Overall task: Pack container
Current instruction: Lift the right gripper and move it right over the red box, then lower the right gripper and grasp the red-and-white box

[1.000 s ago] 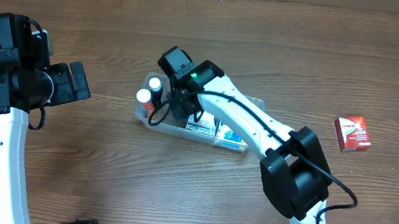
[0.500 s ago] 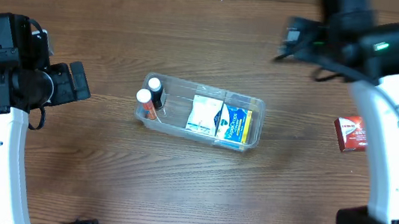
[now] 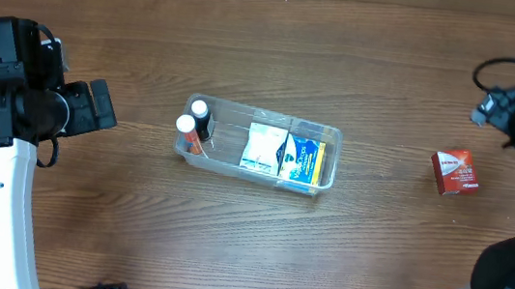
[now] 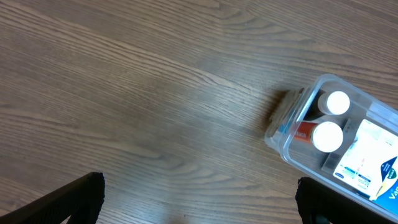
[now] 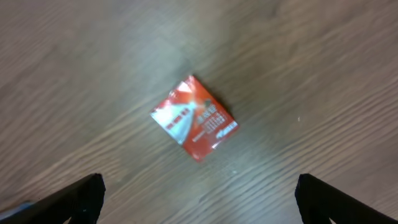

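The clear container (image 3: 259, 148) lies about the middle of the wooden worktop (image 3: 226, 248), its long sides running roughly toward the left and right edges. At its left end stand two white-capped bottles (image 3: 185, 124), one just beside the other. To their right, inside the same bin, lie a white and blue box (image 3: 264, 148) and a blue and yellow box (image 3: 305, 161), side by side and touching.

The left gripper (image 3: 96, 107) hangs near the left edge, well apart from the container. In its wrist view its fingers (image 4: 78, 196) are spread wide with nothing between them, and the bin's bottle end shows at the right.

A red carton (image 3: 455, 173) lies flat near the right edge, well apart from the container. The right gripper (image 5: 199, 199) hovers above it, fingers (image 5: 74, 199) spread wide and empty, the carton (image 5: 194, 117) turned cornerwise in that view
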